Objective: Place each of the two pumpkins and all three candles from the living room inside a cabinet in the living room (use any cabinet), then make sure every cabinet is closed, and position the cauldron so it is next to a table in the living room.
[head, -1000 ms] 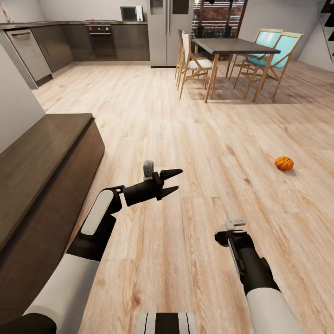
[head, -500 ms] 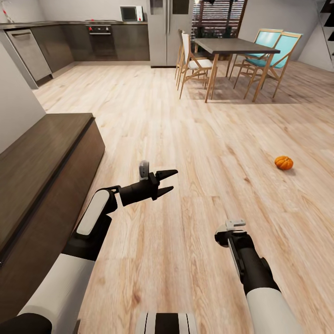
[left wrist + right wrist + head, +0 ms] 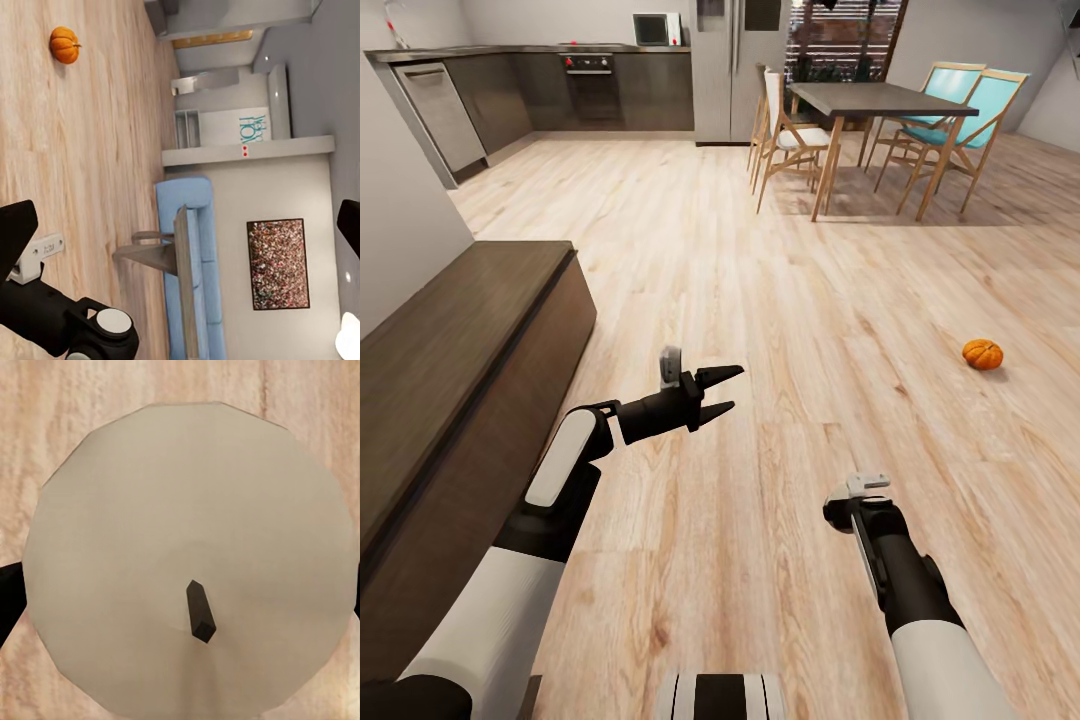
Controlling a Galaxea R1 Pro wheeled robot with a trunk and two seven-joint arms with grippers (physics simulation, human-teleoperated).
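Head view first: you've got the cabinet (image 3: 450, 340) sitting at about 9 o'clock, a long dark-brown unit with its flat top bare as far as you can see and part of it pulled out at the bottom edge of this shot. One pumpkin (image 3: 982, 354) is out on the wood floor (image 3: 780, 280) at roughly 2 o'clock, well apart from both arms and from the cabinet.

Your left gripper (image 3: 722, 391) is stretched forward over the floor with its jaws apart and nothing between them. Its wrist camera looks sideways across the room, so you catch the same pumpkin (image 3: 64, 45) there, plus a blue sofa (image 3: 187, 262) against the far wall.

The right gripper (image 3: 865, 487) hangs low near 5 o'clock, pointing down. Its wrist view looks straight onto a pale round candle (image 3: 191, 559) with a dark wick, black fingertips (image 3: 7, 600) peeking out at both edges, so I'd say the jaws are clamped on the candle, held upright so it doesn't slip on the drive.

My read: you're carrying that candle over and the free left arm is there to pull a drawer. The dining table (image 3: 880, 98) with its chairs at 1 o'clock is worth remembering for the cauldron later.
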